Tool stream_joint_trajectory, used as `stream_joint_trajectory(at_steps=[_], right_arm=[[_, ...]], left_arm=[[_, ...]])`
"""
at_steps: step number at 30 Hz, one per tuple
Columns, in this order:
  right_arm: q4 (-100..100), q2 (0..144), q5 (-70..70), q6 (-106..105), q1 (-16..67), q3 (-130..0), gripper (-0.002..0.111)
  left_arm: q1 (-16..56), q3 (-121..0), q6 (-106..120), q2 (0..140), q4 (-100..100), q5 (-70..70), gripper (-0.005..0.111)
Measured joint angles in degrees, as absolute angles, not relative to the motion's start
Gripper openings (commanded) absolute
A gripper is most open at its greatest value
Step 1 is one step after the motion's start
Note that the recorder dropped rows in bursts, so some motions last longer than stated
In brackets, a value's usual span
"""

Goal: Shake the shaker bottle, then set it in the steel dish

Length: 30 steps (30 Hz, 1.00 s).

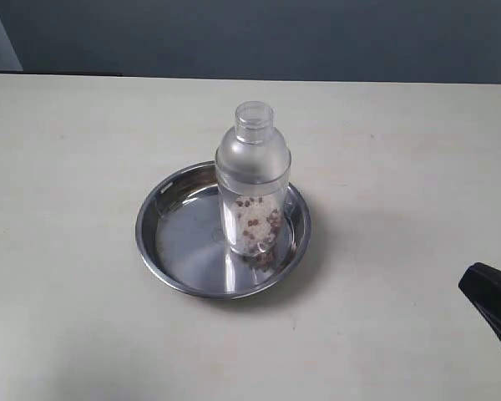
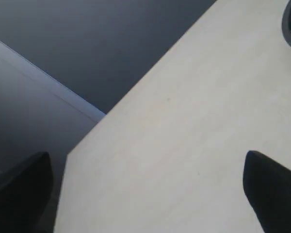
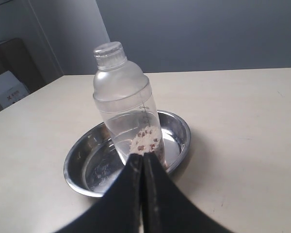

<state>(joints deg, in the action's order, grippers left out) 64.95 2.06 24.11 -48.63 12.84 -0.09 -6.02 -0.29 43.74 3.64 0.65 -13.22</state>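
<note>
Cream table [image 1: 75,159] under a grey-blue wall [image 1: 275,33] along the top. At centre the steel dish [image 1: 153,242] holds the shaker bottle [image 1: 252,167] upright — brown and white granules [image 1: 255,221] at its bottom. The right gripper [image 3: 143,194] has its jaws pressed together on nothing; the left gripper [image 2: 145,194] gapes wide, empty.

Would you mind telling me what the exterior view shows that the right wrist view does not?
Only the exterior view: the table stretching out on all sides of the steel dish, and a black part of the right arm at the frame's edge, well clear of the dish. Only the right wrist view: the right gripper, fingers pressed together and holding nothing, plus a white box beyond the table. Both: the shaker bottle standing upright in the dish, brown and white granules settled at its bottom.
</note>
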Motion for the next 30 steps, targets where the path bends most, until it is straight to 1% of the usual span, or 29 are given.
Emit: stream_joint_trajectory(at_steps=[5, 9, 18, 30], right_arm=[[64.95, 2.06, 24.11, -48.63, 12.84, -0.09, -0.001], [64.95, 2.06, 24.11, -48.63, 12.84, -0.09, -0.001], [64.95, 2.06, 24.11, -48.63, 12.84, -0.09, -0.001], [64.95, 2.06, 24.11, -48.63, 12.84, -0.09, -0.001]], left_arm=[[-6.29, -0.29, 49.26, 0.42, 0.0, -13.22, 0.1], [-6.29, -0.29, 52.59, 0.33, -5.01, -13.22, 0.1], [-6.29, -0.29, 89.55, 0.29, -6.59, -13.22, 0.1], [-6.29, -0.29, 108.57, 0.29, -6.45, -13.22, 0.1]])
